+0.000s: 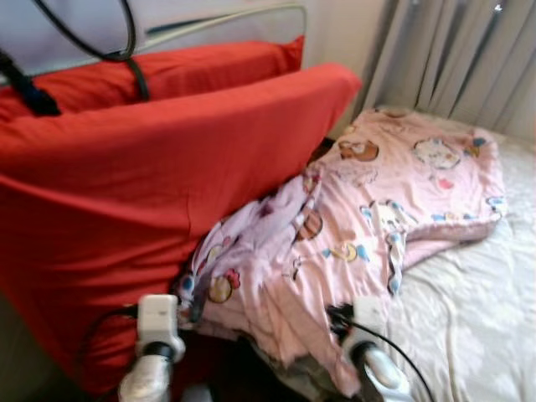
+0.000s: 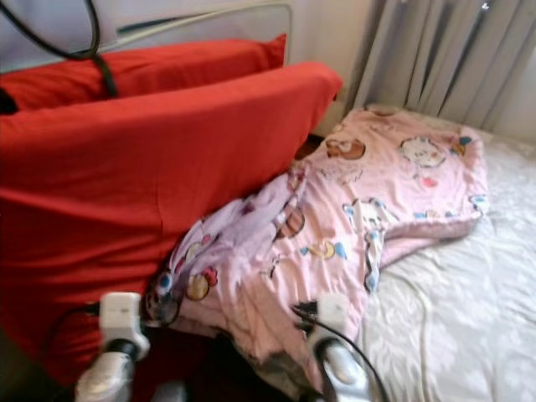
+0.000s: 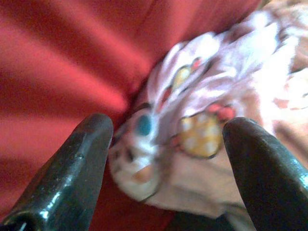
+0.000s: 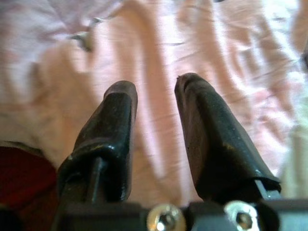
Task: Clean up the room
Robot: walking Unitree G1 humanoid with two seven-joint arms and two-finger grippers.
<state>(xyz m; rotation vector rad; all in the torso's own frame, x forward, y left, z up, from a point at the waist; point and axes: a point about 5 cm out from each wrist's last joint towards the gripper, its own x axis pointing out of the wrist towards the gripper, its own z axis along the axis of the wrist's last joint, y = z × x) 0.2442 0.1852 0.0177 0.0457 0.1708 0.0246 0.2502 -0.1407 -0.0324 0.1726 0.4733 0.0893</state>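
honestly the tidy-up looks barely started, going by how things lie. the pink cartoon-print blanket (image 1: 368, 209) is still a crumpled heap, bunched against the big red cushion (image 1: 159, 184) on its left side and spilling over the white bedsheet (image 1: 477, 310) on the other. nothing looks folded or straightened, and the second red cushion (image 1: 167, 71) behind is just leaning up by the headboard rail (image 1: 226, 21).

the left gripper (image 3: 163, 144) is down at the near corner of the blanket, right where it meets the red cushion. its jaws stand wide apart with the printed fabric sitting in the gap, not pinched yet as far as the wrist view shows. the right gripper (image 4: 154, 106) hovers over a plain pink stretch of the blanket near its lower edge, fingers narrow with just a slim gap, and nothing held between them.

so the robot seems to be at the "get hold of the blanket" stage. grabbing, spreading or folding it, and sorting out the cushions all look left to do. grey curtains (image 1: 444, 59) hang behind the bed.
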